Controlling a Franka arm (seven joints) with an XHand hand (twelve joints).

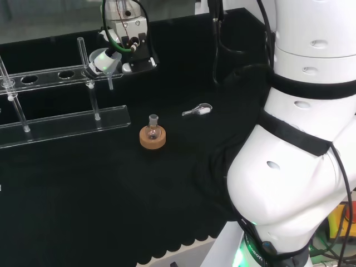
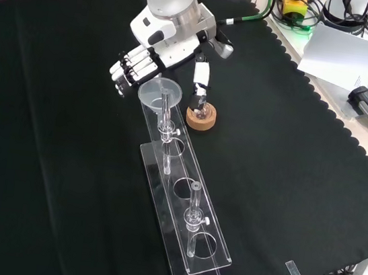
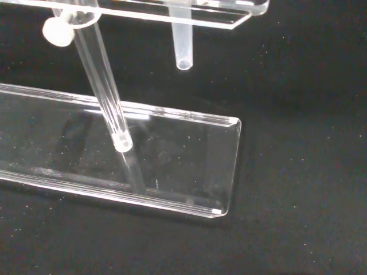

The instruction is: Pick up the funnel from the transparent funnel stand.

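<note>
A clear funnel sits in the end hole of the transparent stand, its cone above the top rail. In the front view the funnel is at the stand's far end, and the hand hovers just behind it. The fingers are to the funnel's left and the thumb is to its right, spread apart with nothing held. The hand hangs over the funnel in the head view. The wrist view looks at the funnel's stem hanging above the stand's base plate.
A cork ring with a small round flask stands right of the stand's end, close to the thumb in the front view. A small clear glass piece with a rounded end lies farther right. The arm's white links fill the head view's right.
</note>
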